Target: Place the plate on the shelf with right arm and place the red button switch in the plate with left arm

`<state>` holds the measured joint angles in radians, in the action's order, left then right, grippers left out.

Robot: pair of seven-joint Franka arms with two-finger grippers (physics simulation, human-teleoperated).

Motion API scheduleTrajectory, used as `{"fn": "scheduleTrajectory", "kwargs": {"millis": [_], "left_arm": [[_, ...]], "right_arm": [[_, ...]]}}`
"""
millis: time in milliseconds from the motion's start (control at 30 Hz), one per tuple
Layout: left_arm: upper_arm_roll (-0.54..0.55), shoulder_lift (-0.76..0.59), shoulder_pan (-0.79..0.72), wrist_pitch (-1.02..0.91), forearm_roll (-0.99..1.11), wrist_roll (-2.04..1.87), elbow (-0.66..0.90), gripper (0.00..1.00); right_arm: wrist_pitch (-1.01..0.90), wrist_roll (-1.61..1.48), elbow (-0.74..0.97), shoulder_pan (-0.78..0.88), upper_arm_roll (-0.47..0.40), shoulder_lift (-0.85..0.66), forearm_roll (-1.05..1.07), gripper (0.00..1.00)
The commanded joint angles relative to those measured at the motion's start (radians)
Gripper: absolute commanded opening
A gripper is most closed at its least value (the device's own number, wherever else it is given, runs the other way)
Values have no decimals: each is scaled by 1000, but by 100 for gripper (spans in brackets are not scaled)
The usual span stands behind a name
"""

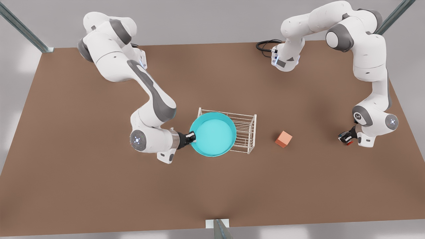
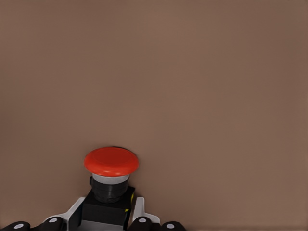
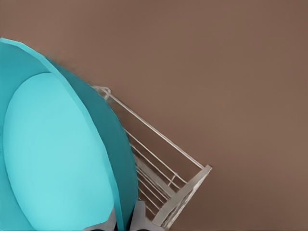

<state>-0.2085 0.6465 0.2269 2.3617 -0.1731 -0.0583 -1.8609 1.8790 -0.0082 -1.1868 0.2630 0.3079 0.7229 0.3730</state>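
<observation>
The plate (image 1: 212, 134) is sitting over the end of the shelf (image 1: 245, 130) toward the front view's left, covering much of the slatted top and overhanging that end. The right gripper (image 1: 191, 136) is clamping the plate's rim on the side toward the front view's left, its fingers closed on the rim. In the right wrist view the plate (image 3: 53, 154) is standing in front of the shelf (image 3: 168, 178), whose wire slats are showing past the rim.

The red button switch (image 1: 347, 142) is lying at the front view's right, well apart from the shelf. The left gripper (image 1: 345, 137) is pinching the switch, its fingers pressed against the black body. In the left wrist view the switch (image 2: 110, 178) is sitting between the fingers (image 2: 72, 216), red cap facing away from the gripper (image 2: 107, 216).

An orange-pink cube (image 1: 283, 139) is resting on the brown table (image 1: 99, 186), between the shelf and the left gripper, touching neither.
</observation>
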Motion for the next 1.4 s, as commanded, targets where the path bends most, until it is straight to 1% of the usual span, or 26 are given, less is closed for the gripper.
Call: {"fn": "scheduleTrajectory", "kwargs": {"millis": [0,67,167,267,300,400,533,567,600,700,733,800,833,867,900,933,1000,1033,1067,1100,1133,1167,1267,1300,1367], "left_arm": [[0,-1,-1,-1,0,0,0,60],[0,-1,0,-1,0,0,0,59],[0,-1,2,1,-2,-1,2,51],[0,-1,-1,2,-31,-1,5,48],[0,-1,-1,2,-31,-1,6,43],[0,-2,-3,4,-31,-6,6,41],[0,-18,-8,-5,-29,-1,6,41],[0,-19,-8,-7,-29,-1,6,41],[0,-37,-11,-12,-29,-5,6,41],[4,-122,-69,-130,-28,-92,6,41],[8,-148,-104,-162,-22,-170,8,41],[9,-185,-178,-167,-20,-284,8,41],[34,-208,-204,-193,-19,-377,12,41],[44,-248,-256,-231,-19,-512,16,41],[44,-292,-308,-260,-19,-577,17,41],[58,-314,-343,-265,-19,-655,23,41],[106,-315,-414,-265,-17,-832,75,41],[136,-314,-434,-265,-17,-935,109,41],[168,-315,-437,-297,-17,-1006,152,41],[189,-312,-469,-315,-14,-1084,193,41],[190,-311,-526,-315,35,-1195,212,41],[224,-309,-535,-314,43,-1255,218,41],[248,-285,-589,-282,56,-1299,216,41],[267,-285,-627,-262,56,-1362,216,41],[328,-263,-658,-205,79,-1457,216,41]], "right_arm": [[34,241,3,25,-1,7,-8,21],[41,241,-5,48,-4,9,-11,21],[49,241,-16,82,-7,21,-45,21],[101,241,-20,128,-29,38,-48,21],[109,241,-20,139,-32,39,-48,21],[115,241,-20,151,-32,56,-51,21],[114,241,-22,157,-30,62,-54,21],[112,240,-24,159,-30,61,-55,100],[111,240,-30,159,-30,59,-66,100],[100,238,-28,151,-29,53,-74,100],[82,231,-20,147,-29,29,-74,100],[-44,226,-53,110,-30,-109,-98,100],[-135,225,-56,61,-30,-174,-164,100],[-251,194,-54,-39,-30,-221,-255,100],[-311,102,-51,-140,-32,-226,-292,100],[-319,16,-43,-208,-32,-227,-420,100],[-369,-12,-47,-280,-35,-246,-571,100],[-399,-27,-43,-294,-61,-258,-641,100],[-414,-93,-39,-294,-91,-269,-660,100],[-416,-133,-39,-291,-113,-292,-651,100],[-435,-133,-69,-295,-113,-362,-603,100],[-454,-124,-126,-295,-132,-453,-537,100],[-459,-113,-272,-289,-148,-611,-425,100],[-457,-105,-274,-289,-159,-611,-411,100],[-457,-102,-275,-288,-161,-611,-413,100]]}}
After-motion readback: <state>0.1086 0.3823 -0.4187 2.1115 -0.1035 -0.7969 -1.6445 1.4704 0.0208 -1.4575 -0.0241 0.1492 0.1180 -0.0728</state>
